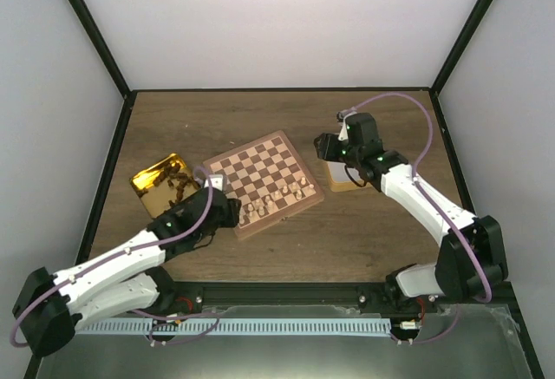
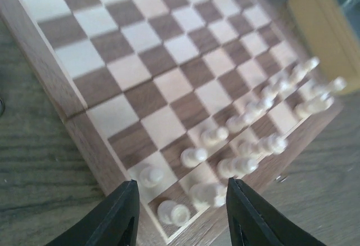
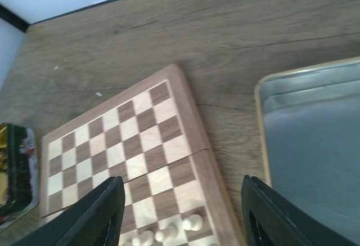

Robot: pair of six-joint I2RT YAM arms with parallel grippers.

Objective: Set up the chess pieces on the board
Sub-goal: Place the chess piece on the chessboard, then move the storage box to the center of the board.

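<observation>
Left end effector (image 2: 181, 182): fingers apart, nothing between them, hanging over the near corner of the board (image 1: 260, 158). One cream piece (image 2: 171, 212) stands on the corner square right below the gap, not touched. Reads as the placing end of a pick-and-place.

On the bench (image 1: 364, 231) just left of the board sits a gold tin (image 1: 156, 178) with dark pieces (image 1: 178, 186) heaped in it. On the board, cream pieces (image 1: 282, 199) stand in two rows along the edge nearest the arms; far rows are bare. Cream side looks about done, dark side not started.

Next move, my guess: lift clear without clipping neighbours, swing left to the gold tin, pinch one dark piece from the heap.

Right end effector (image 3: 183, 181): fingers apart, empty, over the board's right edge, beside a grey-lined tin (image 3: 315, 144) that looks empty.
</observation>
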